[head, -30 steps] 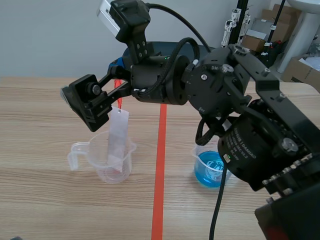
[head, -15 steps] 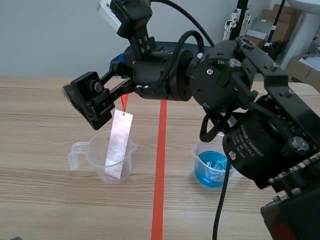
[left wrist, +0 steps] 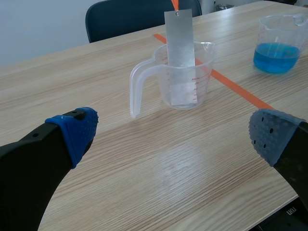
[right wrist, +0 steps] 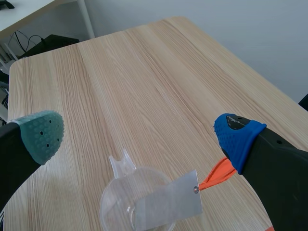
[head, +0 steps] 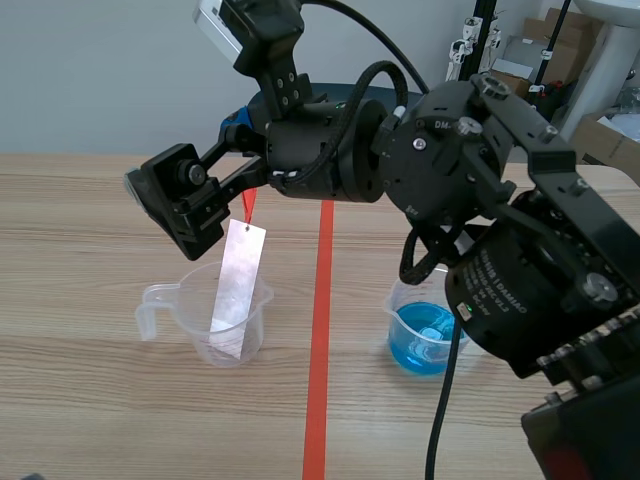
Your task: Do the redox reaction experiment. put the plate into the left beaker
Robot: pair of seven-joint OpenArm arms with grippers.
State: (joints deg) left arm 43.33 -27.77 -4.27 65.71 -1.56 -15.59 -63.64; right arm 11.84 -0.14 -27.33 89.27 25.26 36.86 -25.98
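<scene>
Leaning on the rim, your thin silvery metal plate [head: 236,290] is standing tilted, lower end inside the clear plastic handled beaker [head: 205,312], its red ribbon hanging from your right gripper's finger. Your right gripper [right wrist: 139,134] is hovering above, fingers spread wide, gripping nothing; your left gripper [left wrist: 175,132] is gaping too, well short. The blue-liquid beaker [head: 425,338] is sitting well apart, leaving you room to lift away.

White lettering "DAMIAO" runs round the right arm's motor housing [head: 505,300]; "DM" marks the joint [head: 440,135] above it. The measuring beaker's [left wrist: 185,79] red scale is unreadable.
</scene>
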